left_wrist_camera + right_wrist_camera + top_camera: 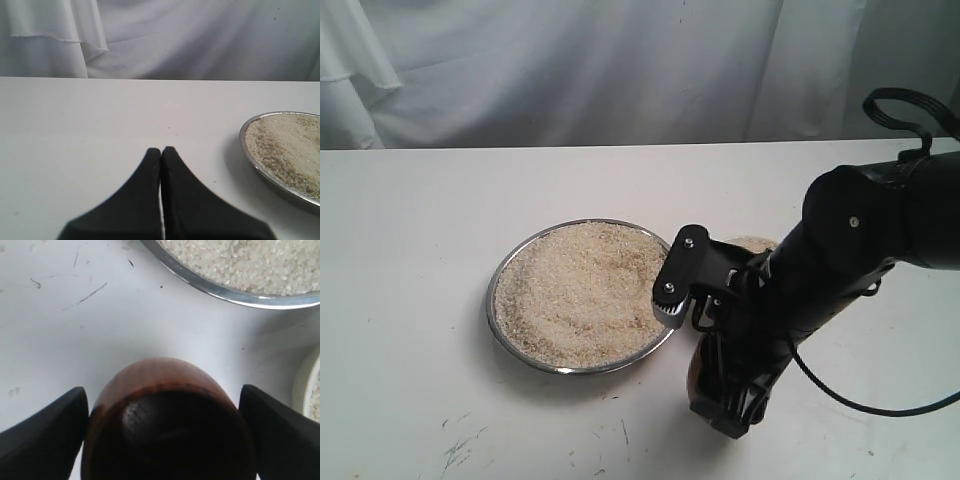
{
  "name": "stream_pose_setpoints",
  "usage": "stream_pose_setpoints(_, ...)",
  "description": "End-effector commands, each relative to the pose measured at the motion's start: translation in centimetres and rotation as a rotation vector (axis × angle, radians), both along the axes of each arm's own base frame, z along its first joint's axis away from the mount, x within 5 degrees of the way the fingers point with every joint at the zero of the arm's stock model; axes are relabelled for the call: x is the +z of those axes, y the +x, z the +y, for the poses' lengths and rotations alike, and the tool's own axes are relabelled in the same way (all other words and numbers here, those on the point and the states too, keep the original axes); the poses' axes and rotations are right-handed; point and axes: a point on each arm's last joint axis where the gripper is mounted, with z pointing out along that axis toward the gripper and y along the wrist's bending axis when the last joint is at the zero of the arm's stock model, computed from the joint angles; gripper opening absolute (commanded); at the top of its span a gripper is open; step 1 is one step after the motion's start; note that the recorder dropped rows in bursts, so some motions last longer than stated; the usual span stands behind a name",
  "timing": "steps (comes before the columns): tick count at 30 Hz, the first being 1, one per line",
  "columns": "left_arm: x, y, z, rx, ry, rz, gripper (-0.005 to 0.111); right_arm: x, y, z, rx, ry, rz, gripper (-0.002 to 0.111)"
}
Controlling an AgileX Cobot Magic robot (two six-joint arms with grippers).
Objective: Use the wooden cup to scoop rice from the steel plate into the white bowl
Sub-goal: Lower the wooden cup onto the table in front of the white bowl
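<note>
We read right gripper point(162, 392) spread wide, fingers clamped on cup point(165, 412), mouth toward wrist. Cup near-right of plate point(491, 300), just off rim; rice point(580, 290) lies left and farther. Bowl point(303, 387) behind arm. Left gripper point(161, 150) closed, empty, left of plate.

Backdrop and work surface, as your cameras show them.
You have a plain white flat tabletop point(410, 300) running the full width of the exterior view. Behind it, a white draped cloth curtain point(570, 70) hangs in soft vertical folds down to the table's far edge. Thin dark scuff marks point(460, 445) score the near left of the surface. Your lighting is even and diffuse, with only soft shadows. The left wrist view shows a hemmed, overlapping cloth panel point(55, 37).
</note>
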Motion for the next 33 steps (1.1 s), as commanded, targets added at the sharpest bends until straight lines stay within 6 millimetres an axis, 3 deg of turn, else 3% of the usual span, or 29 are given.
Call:
stream_pose_setpoints(1, -0.1, 0.0, 0.0, -0.001, -0.004, -0.007, 0.0, 0.1, 0.0, 0.1, -0.012, 0.023, -0.021, 0.0)
stream_pose_setpoints(9, -0.1, 0.0, 0.0, -0.001, -0.004, -0.007, 0.0, -0.2, -0.2, -0.1, -0.012, 0.016, -0.017, 0.024)
stream_pose_setpoints(17, -0.1, 0.0, 0.0, -0.001, -0.004, -0.007, 0.0, -0.1, 0.2, 0.1, -0.087, 0.053, -0.036, 0.067)
stream_pose_setpoints(33, -0.1, 0.0, 0.0, -0.001, -0.004, -0.007, 0.0, -1.0, 0.3, 0.2, -0.143, 0.045, 0.007, 0.071)
